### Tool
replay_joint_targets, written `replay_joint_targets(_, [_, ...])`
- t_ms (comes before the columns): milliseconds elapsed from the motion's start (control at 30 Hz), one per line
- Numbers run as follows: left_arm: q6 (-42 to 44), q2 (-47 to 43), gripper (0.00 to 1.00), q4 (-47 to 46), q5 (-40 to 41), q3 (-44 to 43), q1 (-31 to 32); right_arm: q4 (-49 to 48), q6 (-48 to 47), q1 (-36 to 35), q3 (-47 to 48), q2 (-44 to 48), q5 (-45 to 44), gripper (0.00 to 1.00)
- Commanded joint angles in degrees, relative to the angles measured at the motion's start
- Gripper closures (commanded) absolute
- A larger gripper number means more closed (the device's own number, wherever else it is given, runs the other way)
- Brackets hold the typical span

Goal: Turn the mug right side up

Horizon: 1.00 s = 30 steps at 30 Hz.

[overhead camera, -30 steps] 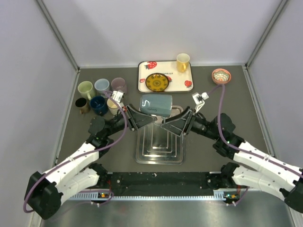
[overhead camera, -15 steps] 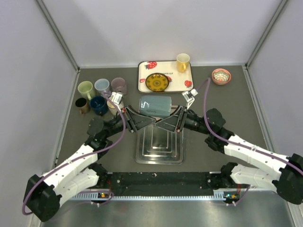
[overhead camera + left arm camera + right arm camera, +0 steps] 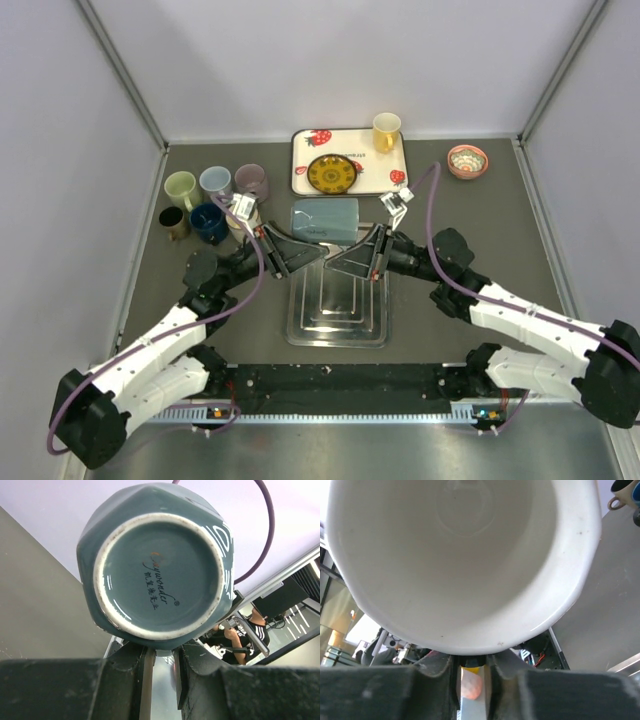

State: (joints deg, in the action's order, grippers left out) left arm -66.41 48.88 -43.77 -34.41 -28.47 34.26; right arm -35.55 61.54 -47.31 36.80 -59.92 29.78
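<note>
The teal mug point(image 3: 327, 220) lies on its side in the air over the far end of the metal tray point(image 3: 337, 310). Its base point(image 3: 157, 565) faces left and its white inside point(image 3: 465, 555) faces right. My left gripper point(image 3: 300, 243) comes at it from the left. In the left wrist view the left gripper point(image 3: 164, 652) is shut on a small part under the mug's base end. My right gripper point(image 3: 357, 250) comes from the right. In the right wrist view the right gripper point(image 3: 470, 662) is shut on a dark part just under the rim. I cannot see the handle clearly.
A cluster of several mugs point(image 3: 210, 195) stands at the left. A strawberry-print tray point(image 3: 370, 175) at the back holds a yellow mug point(image 3: 386, 131) and a patterned plate point(image 3: 331, 173). A pink bowl point(image 3: 467, 160) sits at the back right.
My right arm has moved left to the mug's open end and its jaws have closed there. The mug has shifted slightly left and away. The left gripper keeps its grip.
</note>
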Motion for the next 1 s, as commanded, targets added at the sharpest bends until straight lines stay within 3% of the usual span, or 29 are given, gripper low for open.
replay_joint_targets(0, [1.8,-1.3,1.00,-4.9,-3.2,-0.5,0.7,-3.7,-1.1,0.6,4.3,1.0,-4.2,1.00])
replay_joint_targets(133, [4.9,-3.1,1.00,-0.4,-2.0,-0.9,0.7,3.9,-6.1,0.5,6.4,2.4,-5.9,1.00])
replay_joint_targets(167, [5.2,-4.0,0.96,0.4,-1.5,-0.8,0.7,5.6,-7.1,0.6,6.7,3.3,-6.2,1.00])
replay_joint_targets(200, [5.6,-4.4,0.84,2.0,0.1,-0.7,0.7,6.9,-8.1,0.6,7.1,3.8,-6.7,1.00])
replay_joint_targets(267, [6.3,-5.7,0.70,2.7,2.1,0.0,0.7,10.8,-11.1,0.6,8.4,4.5,-7.2,1.00])
replay_joint_targets(300, [6.6,-6.3,0.55,4.0,3.8,0.1,0.7,11.8,-11.8,0.5,8.7,5.2,-7.6,1.00])
replay_joint_targets(433, [10.8,-9.9,0.36,13.0,8.7,-1.1,0.6,18.5,-16.4,0.6,11.5,6.6,-8.6,1.00])
replay_joint_targets(667, [17.4,-16.8,0.28,32.8,21.6,-5.1,0.5,38.8,-26.8,0.3,22.2,5.2,-13.8,1.00])
replay_joint_targets(800, [21.3,-22.0,0.28,49.4,37.3,-8.3,0.5,57.8,-37.1,-4.2,35.4,-2.2,-23.5,1.00])
replay_joint_targets(967, [19.0,-26.0,0.33,70.8,60.6,-11.7,0.5,67.3,-42.6,-9.1,45.7,-12.0,-34.2,1.00])
